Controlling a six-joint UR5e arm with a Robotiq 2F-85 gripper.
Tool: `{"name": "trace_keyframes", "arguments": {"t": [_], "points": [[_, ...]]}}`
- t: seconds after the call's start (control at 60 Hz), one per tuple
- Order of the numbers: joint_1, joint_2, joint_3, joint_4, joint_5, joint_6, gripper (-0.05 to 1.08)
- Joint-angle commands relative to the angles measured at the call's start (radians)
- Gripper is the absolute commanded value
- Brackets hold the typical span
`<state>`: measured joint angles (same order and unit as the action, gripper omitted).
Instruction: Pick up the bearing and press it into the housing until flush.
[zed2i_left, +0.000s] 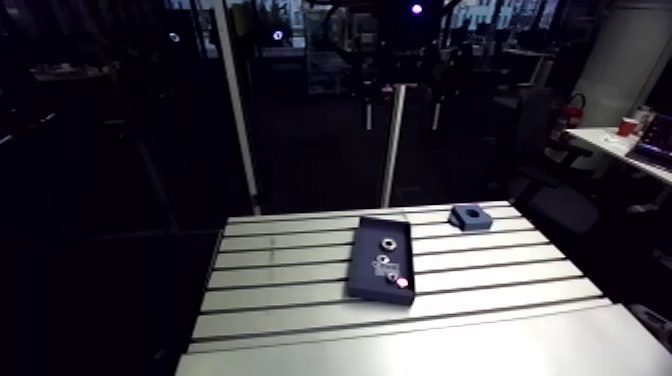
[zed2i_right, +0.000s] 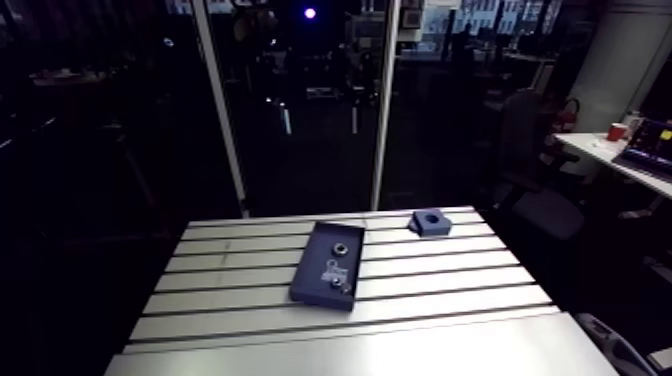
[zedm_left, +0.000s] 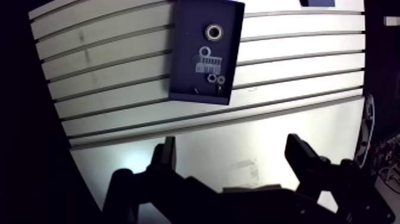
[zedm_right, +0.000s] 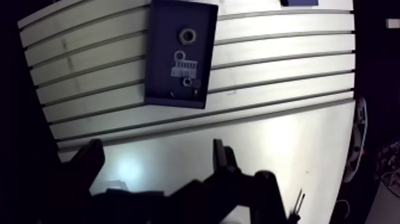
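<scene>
The table (zedm_left: 113, 83) lies under the pincer (zedm_left: 231, 146), its slots running crosswise ahead of the fingers. A tray (zedm_left: 186, 56) lies on the slotted part, ahead of the pincer and well apart from it, with its long side pointing away. In the tray, at the end farthest from the pincer, lies the bearing (zedm_left: 212, 31). A cluster of small parts (zedm_left: 209, 62) lies in the tray too, between the bearing and the wall nearest the pincer. The housing (zed2i_left: 472, 217) sits on the table beyond the tray, farther still from the pincer and apart from the tray, off to the right in the arm view.
</scene>
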<state>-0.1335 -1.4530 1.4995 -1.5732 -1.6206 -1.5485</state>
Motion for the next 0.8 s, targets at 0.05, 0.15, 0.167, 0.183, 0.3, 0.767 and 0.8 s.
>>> {"name": "trace_keyframes", "arguments": {"t": [0.05,0.15,0.167,0.183,0.3,0.767,0.8], "points": [[0.002,0.006,0.003,-0.003,0.000,0.000,0.00],[0.003,0.007,0.004,-0.009,0.000,0.000,0.00],[0.003,0.007,0.005,-0.010,0.000,-0.001,0.00],[0.003,0.007,0.005,-0.010,0.000,-0.001,0.00],[0.004,0.007,0.011,-0.023,0.003,-0.026,0.00],[-0.003,0.077,0.085,-0.225,0.008,-0.129,0.00],[-0.003,0.086,0.092,-0.238,0.008,-0.138,0.00]]}}
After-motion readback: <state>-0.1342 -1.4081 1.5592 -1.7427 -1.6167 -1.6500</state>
